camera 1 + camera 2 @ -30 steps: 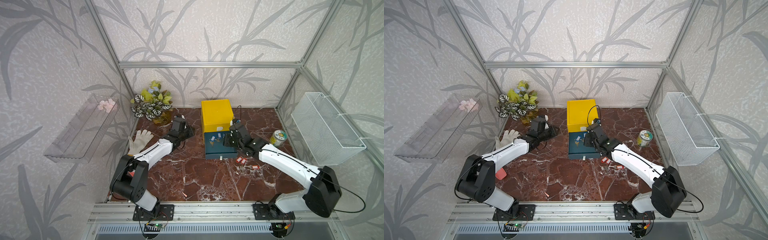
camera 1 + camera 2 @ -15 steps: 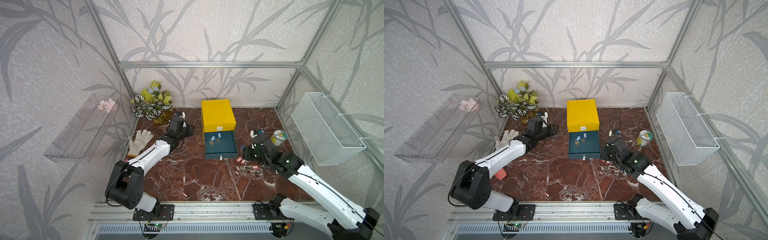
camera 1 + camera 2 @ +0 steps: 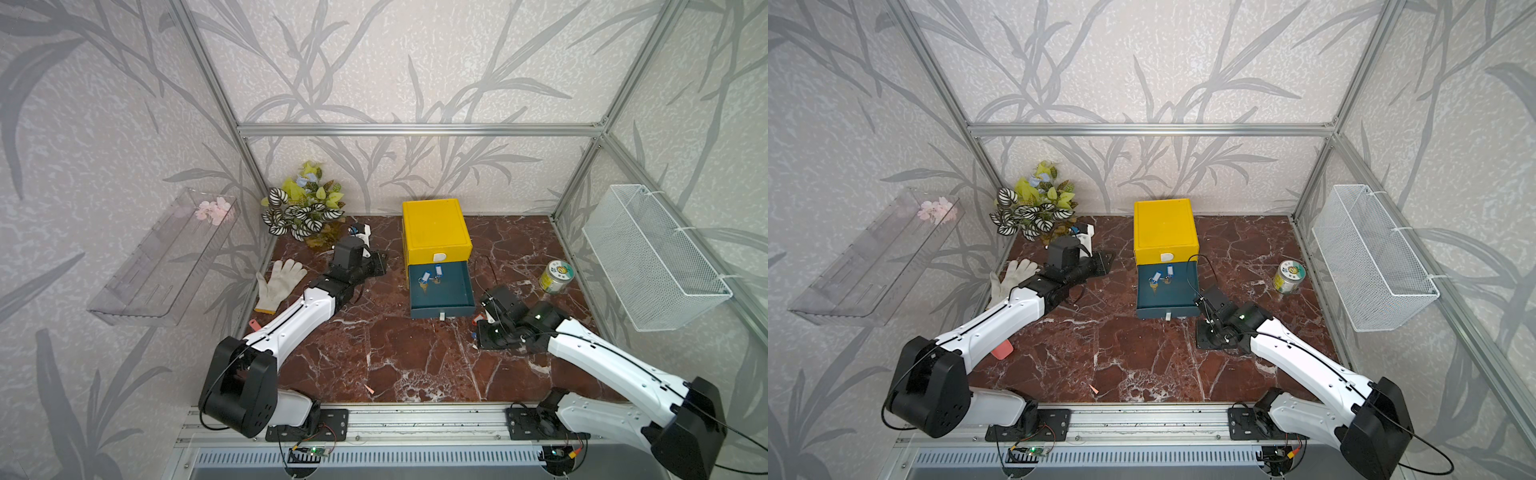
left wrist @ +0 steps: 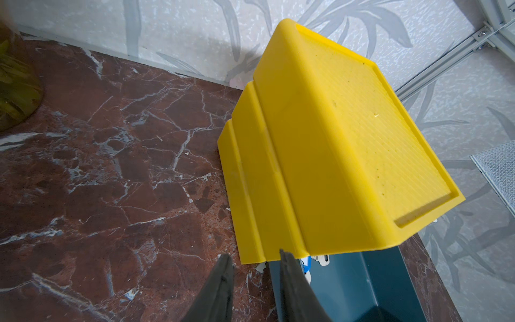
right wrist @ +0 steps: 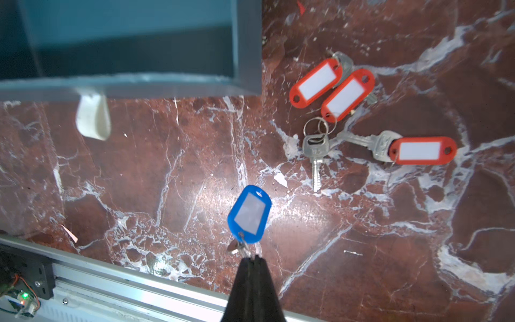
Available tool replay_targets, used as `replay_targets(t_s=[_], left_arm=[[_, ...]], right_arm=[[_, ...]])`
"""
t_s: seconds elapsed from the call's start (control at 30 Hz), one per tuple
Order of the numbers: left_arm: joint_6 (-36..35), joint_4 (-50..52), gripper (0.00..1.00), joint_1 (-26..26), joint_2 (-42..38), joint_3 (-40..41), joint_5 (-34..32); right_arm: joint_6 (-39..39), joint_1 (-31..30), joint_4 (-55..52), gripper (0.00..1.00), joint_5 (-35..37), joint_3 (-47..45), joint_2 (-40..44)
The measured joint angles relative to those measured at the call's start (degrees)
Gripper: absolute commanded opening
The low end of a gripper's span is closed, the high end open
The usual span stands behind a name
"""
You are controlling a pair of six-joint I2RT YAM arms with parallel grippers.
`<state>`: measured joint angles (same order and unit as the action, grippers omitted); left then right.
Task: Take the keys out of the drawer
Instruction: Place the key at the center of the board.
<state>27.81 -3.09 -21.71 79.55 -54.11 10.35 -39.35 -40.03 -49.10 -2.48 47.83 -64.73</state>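
Note:
The dark teal drawer (image 3: 442, 309) (image 3: 1167, 309) stands pulled out of the yellow cabinet (image 3: 434, 226). Two blue-tagged keys (image 3: 430, 275) (image 3: 1162, 275) lie in it near the back. My right gripper (image 5: 252, 258) (image 3: 478, 333) is shut on the ring of another blue-tagged key (image 5: 250, 213), which hangs just above the table, off the drawer's front right corner. Three red-tagged keys (image 5: 348, 94) lie on the table beside it. My left gripper (image 4: 255, 255) (image 3: 376, 266) is open and empty beside the cabinet's left side, where the drawer (image 4: 376, 278) comes out.
A white glove (image 3: 278, 282) and a plant (image 3: 305, 208) lie at the back left, behind the left arm. A tin can (image 3: 556, 276) stands at the right, with a wire basket (image 3: 652, 257) on the wall beyond it. A pink piece (image 3: 1002, 349) lies under the left arm.
My right gripper has left the drawer with a blue-tagged key and come down over the table off the drawer's front right corner. The left gripper has risen a little, its jaws slightly narrower.

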Motion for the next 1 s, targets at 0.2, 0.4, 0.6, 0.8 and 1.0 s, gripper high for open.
replay_targets(t_s=[0.2, 0.4, 0.6, 0.8, 1.0], left_arm=[[-1.1, 0.0, 0.32, 0.0, -1.3, 0.6, -0.2], [-1.4, 0.0, 0.32, 0.0, -1.6, 1.5, -0.3], [-1.6, -0.2, 0.30, 0.0, -1.6, 1.8, -1.3], [-0.2, 0.3, 0.28, 0.5, 1.7, -0.8, -3.2], [2.0, 0.6, 0.29, 1.6, 8.8, -9.0, -2.3]], right_arm=[[1.5, 0.0, 0.4, 0.16, -2.8, -2.1, -3.3], [3.4, 0.0, 1.1, 0.27, -3.7, -2.0, -4.9], [4.1, -0.1, -1.1, 0.26, -3.0, 1.6, -3.0], [6.3, -0.1, 0.4, 0.26, 0.6, 12.6, -1.9], [9.8, -0.1, 7.6, 0.26, 3.7, 19.5, -9.2]])
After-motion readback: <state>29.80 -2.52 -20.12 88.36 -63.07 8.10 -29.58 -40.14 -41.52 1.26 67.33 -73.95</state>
